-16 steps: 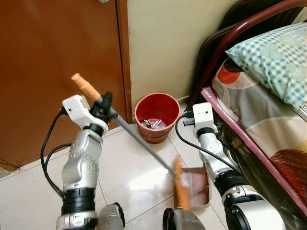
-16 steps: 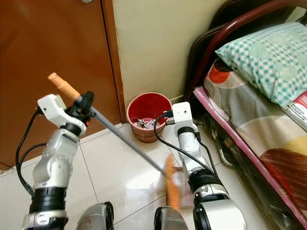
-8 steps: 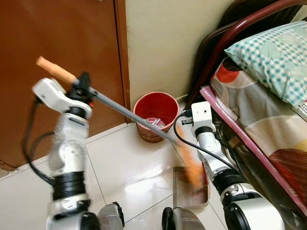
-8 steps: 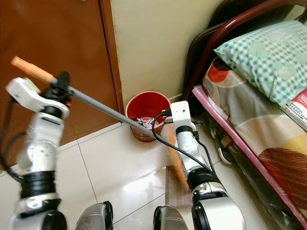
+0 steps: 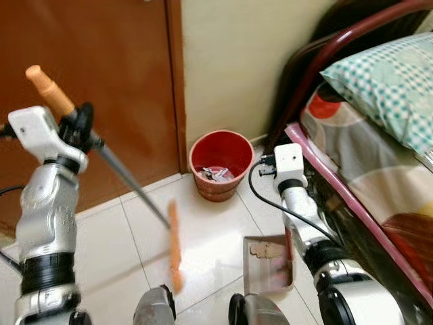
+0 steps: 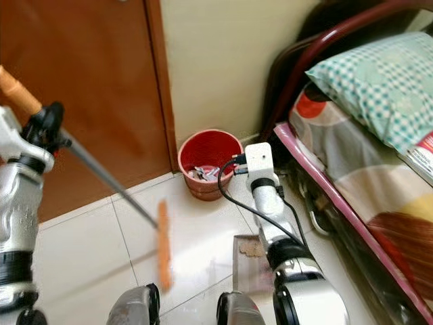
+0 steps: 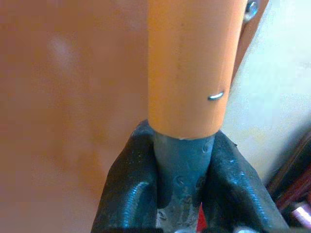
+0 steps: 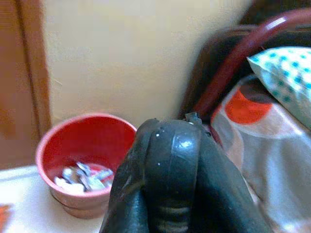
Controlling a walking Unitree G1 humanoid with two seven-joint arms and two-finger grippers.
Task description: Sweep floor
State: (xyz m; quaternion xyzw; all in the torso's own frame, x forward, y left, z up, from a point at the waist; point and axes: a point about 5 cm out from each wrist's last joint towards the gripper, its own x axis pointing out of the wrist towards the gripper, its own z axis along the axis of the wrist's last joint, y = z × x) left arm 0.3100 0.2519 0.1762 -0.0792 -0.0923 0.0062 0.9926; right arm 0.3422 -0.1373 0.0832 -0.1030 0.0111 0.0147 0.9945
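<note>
Left wrist view gives you the left end effector (image 7: 182,194) clenched on the broom (image 5: 128,183) shaft just below its orange grip. Broom's blurred orange head hangs over the floor (image 5: 216,233) tiles, well apart from the dustpan (image 5: 268,264). Your right end effector (image 8: 167,165) has its fingers closed around the dustpan's handle. Red bin (image 5: 220,166) holding scraps sits at the wall, between the door (image 5: 88,81) and the bed (image 5: 365,156).
</note>
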